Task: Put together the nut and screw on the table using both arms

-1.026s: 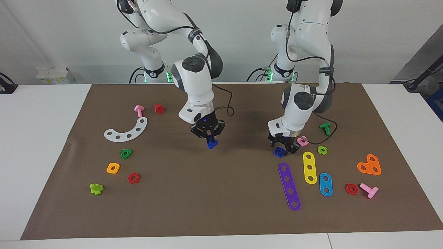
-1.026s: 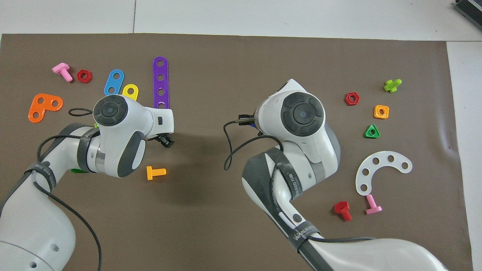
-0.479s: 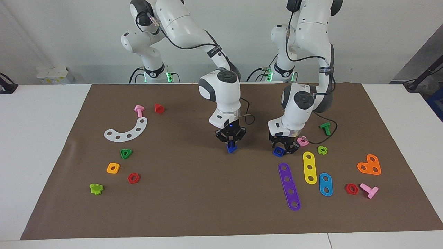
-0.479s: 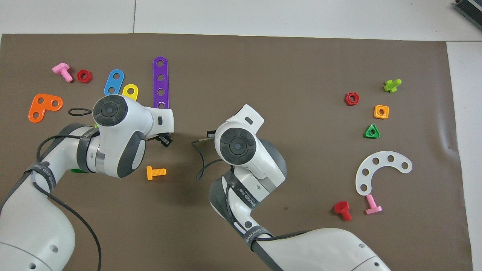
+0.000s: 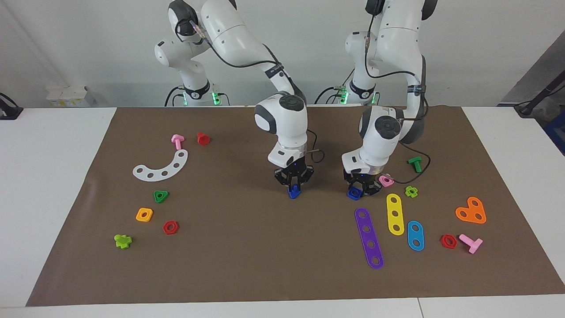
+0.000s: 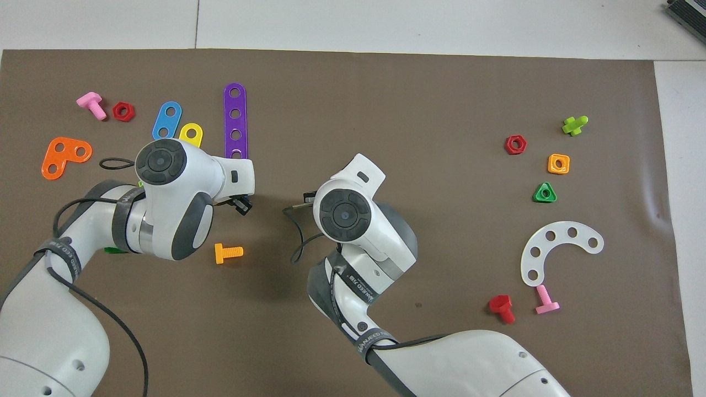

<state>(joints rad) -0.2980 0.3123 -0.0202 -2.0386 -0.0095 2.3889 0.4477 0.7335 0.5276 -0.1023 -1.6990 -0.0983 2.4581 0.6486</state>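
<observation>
White wall and brown mat frame the bench. My left gripper is down on the mat, pinching the nut just beside a pink nut and the purple strip. My right gripper holds the screw low at mid-mat; whether its grip is loosening I cannot tell. To do this well, I judge I should lift the nut clear, bring both together, and line hole with shaft before turning
</observation>
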